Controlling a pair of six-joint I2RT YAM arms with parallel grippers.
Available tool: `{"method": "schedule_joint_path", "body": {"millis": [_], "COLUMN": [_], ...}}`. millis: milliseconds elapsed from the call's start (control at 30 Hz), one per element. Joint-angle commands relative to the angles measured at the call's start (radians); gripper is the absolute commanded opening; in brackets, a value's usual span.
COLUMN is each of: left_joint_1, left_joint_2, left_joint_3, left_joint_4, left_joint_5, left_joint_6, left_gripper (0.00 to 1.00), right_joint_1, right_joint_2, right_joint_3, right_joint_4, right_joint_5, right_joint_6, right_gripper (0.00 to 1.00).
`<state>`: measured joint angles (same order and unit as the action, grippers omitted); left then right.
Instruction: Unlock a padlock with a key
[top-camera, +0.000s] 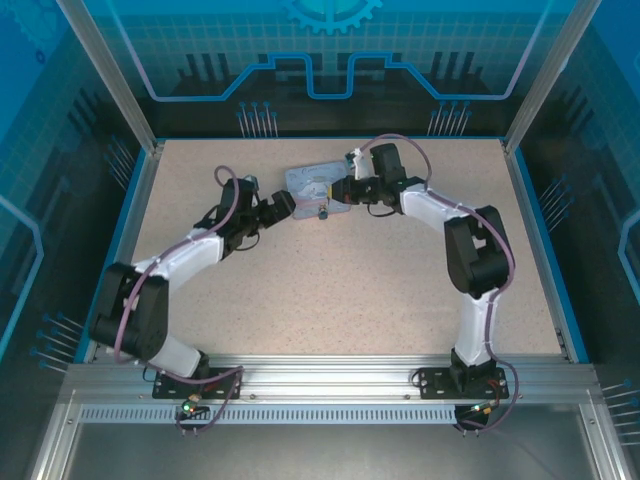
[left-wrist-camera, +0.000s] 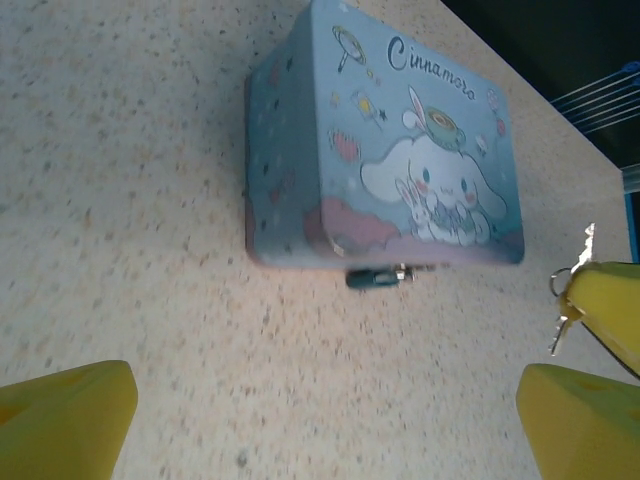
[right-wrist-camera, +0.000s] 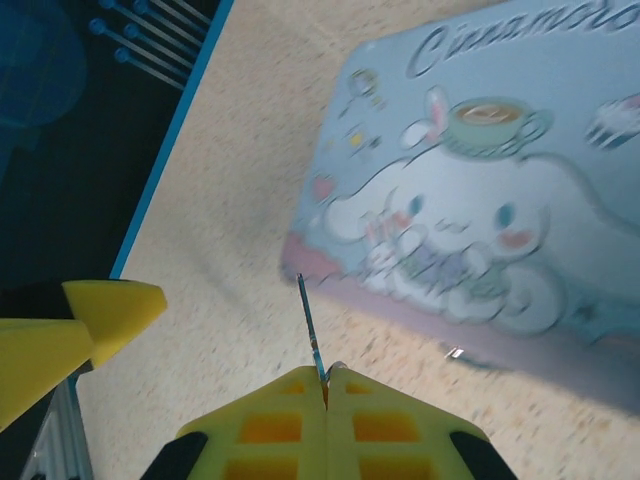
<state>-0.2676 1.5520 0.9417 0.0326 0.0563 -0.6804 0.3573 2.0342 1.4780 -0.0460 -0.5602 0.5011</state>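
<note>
The padlock (left-wrist-camera: 378, 277), small and dark teal, sits against the lower front edge of the tin (left-wrist-camera: 400, 150), touching it and lying just above the bench (left-wrist-camera: 120, 200). It is ahead of the left fingers (left-wrist-camera: 70, 415), roughly midway between the two yellow tips, with a stretch of bare bench separating it from them. These left fingers stand spread wide and hold nothing. The key (right-wrist-camera: 311, 330), a thin silvery sliver, is pinched between the right fingers (right-wrist-camera: 290, 420), which are pressed together on its lower end so that the blade sticks out past their tips toward the tin's pale pink lower border. From the left wrist view the key and its small ring hang from the right fingers at the far right, beside the tin's corner and apart from the padlock. In the top view both pairs of fingers face the tin from opposite sides, the left from the left and the right from the right, each close to its front edge.
</note>
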Motion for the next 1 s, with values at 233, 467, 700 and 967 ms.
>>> {"method": "schedule_joint_path", "body": {"millis": [233, 467, 700, 967], "left_joint_1": [0.013, 0.013, 0.012, 0.006], "left_joint_2": [0.312, 0.390, 0.424, 0.425], "left_joint_3": [0.319, 0.366, 0.361, 0.305], "left_joint_4": [-0.139, -0.160, -0.192, -0.192], "left_joint_5": [-0.029, -0.044, -0.049, -0.040], "left_joint_6": [0.067, 0.062, 0.063, 0.035], "left_gripper": [0.99, 0.99, 0.98, 0.93], "right_joint_1": [-0.044, -0.051, -0.043, -0.032], "right_joint_2": [0.185, 0.235, 0.255, 0.242], "right_joint_3": [0.229, 0.280, 0.312, 0.263], "right_joint_4": [-0.093, -0.148, -0.263, -0.299], "right_joint_5": [-0.015, 0.005, 0.073, 0.092], "right_joint_6": [0.048, 0.046, -0.004, -0.022], "right_gripper": [0.00, 0.00, 0.00, 0.00]}}
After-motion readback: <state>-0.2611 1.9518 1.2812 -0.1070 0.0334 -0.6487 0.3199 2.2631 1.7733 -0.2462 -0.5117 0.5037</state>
